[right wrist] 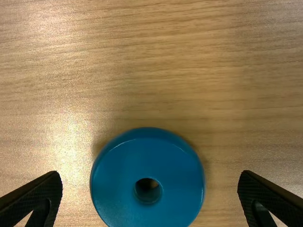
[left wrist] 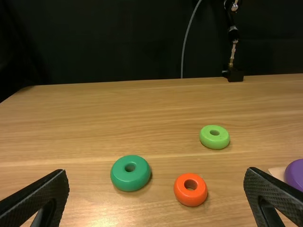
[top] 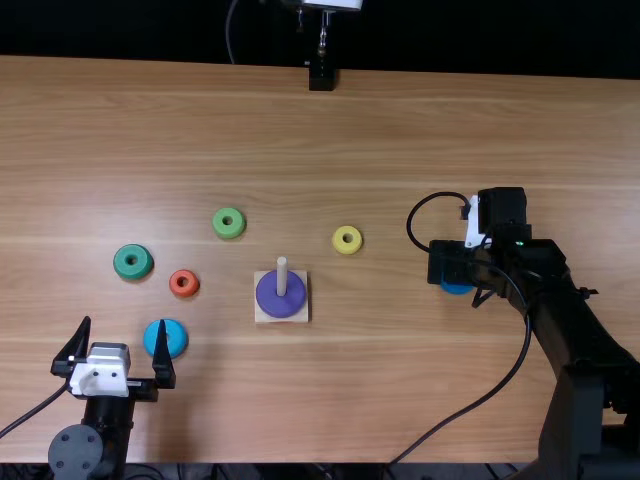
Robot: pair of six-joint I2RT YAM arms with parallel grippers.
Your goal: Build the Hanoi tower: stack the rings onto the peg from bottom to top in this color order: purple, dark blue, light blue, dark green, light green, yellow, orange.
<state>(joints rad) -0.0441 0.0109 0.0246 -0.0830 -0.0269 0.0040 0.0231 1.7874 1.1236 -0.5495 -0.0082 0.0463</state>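
My right gripper (top: 455, 268) hangs over the dark blue ring (top: 457, 288). In the right wrist view that ring (right wrist: 148, 204) lies between the spread fingertips of the open right gripper (right wrist: 149, 182), touching neither. My left gripper (top: 122, 345) is open at the near left, light blue ring (top: 172, 338) below its right finger; the left wrist view shows this gripper (left wrist: 156, 177) holding nothing. The purple ring (top: 281, 294) sits around the peg (top: 282, 272) on its square base. Loose on the table are the dark green (top: 133, 262), light green (top: 229, 223), orange (top: 184, 283) and yellow (top: 347, 240) rings.
The wooden table (top: 400, 120) spans the scene. A black stand (top: 321, 76) is at its far edge. A cable (top: 490, 392) loops beside the right arm, between it and the peg base.
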